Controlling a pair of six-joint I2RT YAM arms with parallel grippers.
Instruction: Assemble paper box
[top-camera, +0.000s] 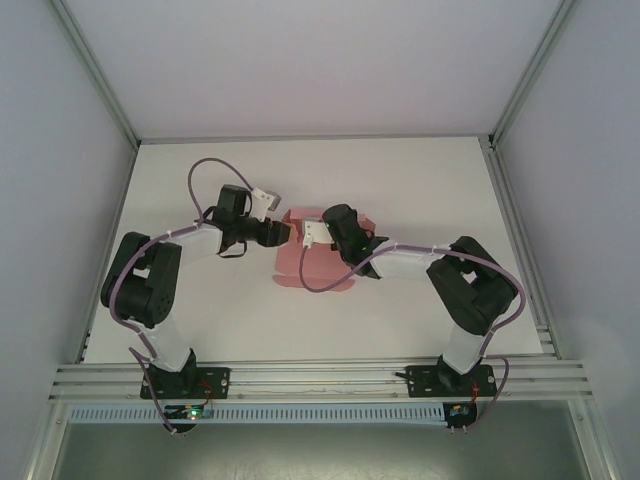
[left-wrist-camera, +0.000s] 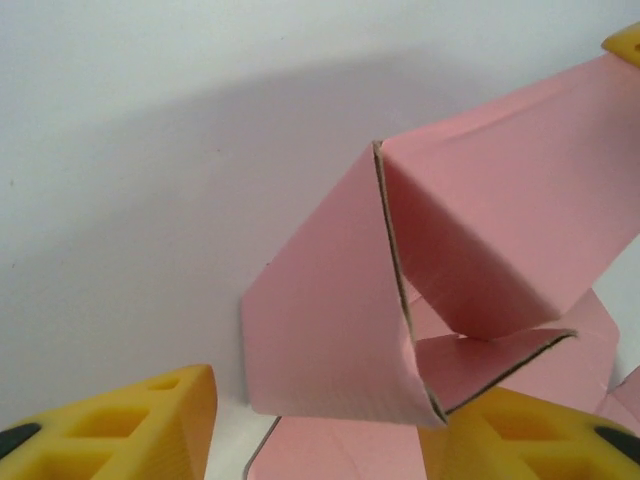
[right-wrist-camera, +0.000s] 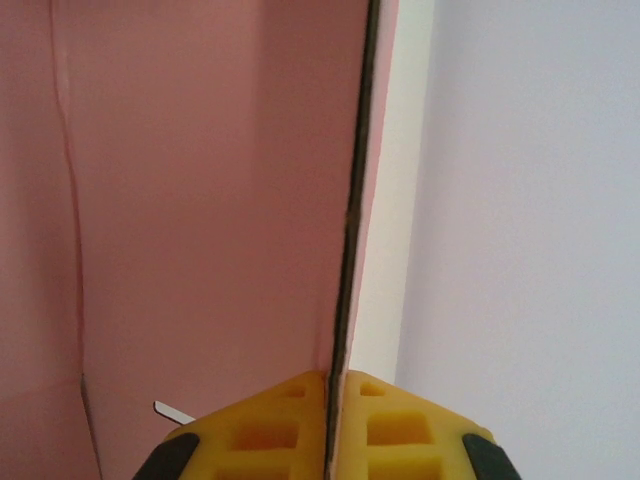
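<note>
The paper box (top-camera: 318, 268), at the middle of the tabletop (top-camera: 420, 190), is judged part-assembled, with panels folded upright but flaps not yet locked; the right hand (right-wrist-camera: 335, 385) is clenched on one panel edge, and the left hand (left-wrist-camera: 320, 410) straddles a folded corner, released.

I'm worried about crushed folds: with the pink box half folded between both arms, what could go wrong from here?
The right gripper is shut on one thin panel edge of the paper box; a sideways pull could tear it or let it slip.
The left gripper has its jaws apart around a raised folded flap; closing off-centre might crease it or let it spring open.
</note>
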